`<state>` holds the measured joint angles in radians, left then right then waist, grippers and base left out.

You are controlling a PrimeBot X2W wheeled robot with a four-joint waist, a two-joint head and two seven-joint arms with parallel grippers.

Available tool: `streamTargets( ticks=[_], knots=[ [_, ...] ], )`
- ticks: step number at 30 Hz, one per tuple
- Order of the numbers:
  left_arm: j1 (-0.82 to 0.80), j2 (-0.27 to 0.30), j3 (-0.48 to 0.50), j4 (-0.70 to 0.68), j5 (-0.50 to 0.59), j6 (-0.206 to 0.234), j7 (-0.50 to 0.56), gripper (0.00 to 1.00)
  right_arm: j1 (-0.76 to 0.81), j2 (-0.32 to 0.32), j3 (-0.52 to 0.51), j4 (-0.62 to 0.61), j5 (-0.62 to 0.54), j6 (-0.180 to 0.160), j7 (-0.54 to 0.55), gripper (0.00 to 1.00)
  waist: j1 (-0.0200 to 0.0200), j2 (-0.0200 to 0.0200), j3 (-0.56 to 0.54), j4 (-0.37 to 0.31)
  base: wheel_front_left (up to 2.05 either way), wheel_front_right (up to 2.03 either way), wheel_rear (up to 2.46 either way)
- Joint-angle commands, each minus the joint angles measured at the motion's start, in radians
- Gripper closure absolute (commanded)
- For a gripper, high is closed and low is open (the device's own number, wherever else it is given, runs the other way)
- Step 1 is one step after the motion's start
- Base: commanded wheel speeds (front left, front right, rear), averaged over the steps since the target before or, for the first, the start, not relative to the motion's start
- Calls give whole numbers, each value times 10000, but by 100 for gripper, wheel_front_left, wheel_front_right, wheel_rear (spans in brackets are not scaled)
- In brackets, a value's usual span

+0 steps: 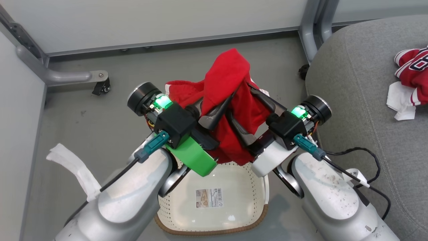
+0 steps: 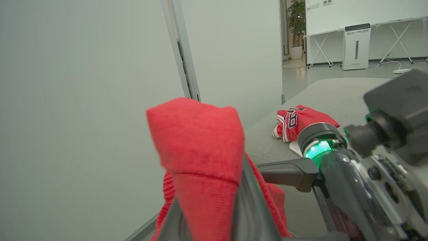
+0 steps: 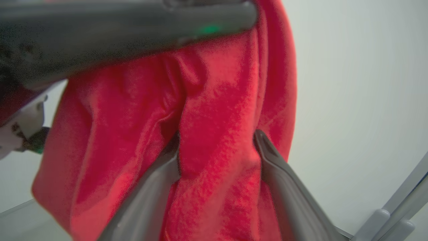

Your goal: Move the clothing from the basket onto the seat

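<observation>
A red garment (image 1: 227,77) hangs lifted above the cream basket (image 1: 214,231), its lower edge hanging just over the basket's far rim. My left gripper (image 1: 227,102) is shut on the garment's upper fold, which drapes over its fingers (image 2: 249,201) in the left wrist view. My right gripper (image 1: 240,100) stands open, its two fingers (image 3: 277,167) straddling the hanging red cloth (image 3: 214,150). A red jersey (image 1: 413,72) with numerals lies crumpled on the grey seat (image 1: 361,100) at the right, and the left wrist view has that jersey (image 2: 302,120) on the seat (image 2: 334,90) too.
The basket's floor shows a label sticker (image 1: 209,197). A white cloth (image 1: 399,98) lies beside the jersey. A white fabric strip (image 1: 72,164) is attached to my left arm. Grey metal frame legs with a caster (image 1: 100,85) and wall panels bound the far side.
</observation>
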<state>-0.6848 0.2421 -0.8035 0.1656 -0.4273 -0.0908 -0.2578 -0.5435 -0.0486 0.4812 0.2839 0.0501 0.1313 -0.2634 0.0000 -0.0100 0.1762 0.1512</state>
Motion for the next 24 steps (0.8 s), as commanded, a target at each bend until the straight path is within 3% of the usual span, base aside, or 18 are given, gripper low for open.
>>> streamTargets(
  ticks=[1, 3, 4, 5, 6, 19, 20, 21, 24],
  knots=[
    [-38, -42, -29, -11, -7, -45, -63, 100, -130, -34, -44, 52, 93, -11, -19, 0, 0, 100, 30, -2, 0, 0, 0],
    [-30, -105, -97, -5, -21, -67, -68, 100, -168, -33, -89, 140, 111, -12, -19, 0, 0, 100, 78, -5, 0, 0, 0],
    [-39, -134, -128, -6, -30, -70, -69, 100, -161, -34, -101, 214, 206, -11, -19, 21, 0, 100, 112, 4, 0, 0, 0],
    [-54, -151, -145, -3, -31, -78, -71, 100, -153, -31, -77, 299, 223, -11, -19, 88, 0, 100, 135, 8, 0, 0, 0],
    [-73, -155, -164, 13, -32, -96, -74, 100, -120, -33, -108, 357, 341, -12, -19, 100, 0, 100, 164, 12, 0, 0, 0],
    [104, -189, -276, 298, -94, -106, -76, 100, 212, -33, -395, 96, 782, -11, -19, 100, 0, 100, 128, -93, 0, 0, 0],
    [105, -200, -273, 306, -65, -80, -78, 54, 237, -31, -446, 83, 824, -11, -19, 100, 0, 100, 116, -92, 0, 0, 0],
    [114, -202, -290, 341, -30, -55, -78, 0, 257, -33, -513, 69, 884, -11, -19, 100, 0, 100, 104, -88, 0, 0, 0],
    [173, -211, -343, 413, 26, -21, -79, 0, 346, -31, -741, 16, 1022, -11, -19, 100, 0, 100, 74, -70, 0, 0, 0]
  ],
)
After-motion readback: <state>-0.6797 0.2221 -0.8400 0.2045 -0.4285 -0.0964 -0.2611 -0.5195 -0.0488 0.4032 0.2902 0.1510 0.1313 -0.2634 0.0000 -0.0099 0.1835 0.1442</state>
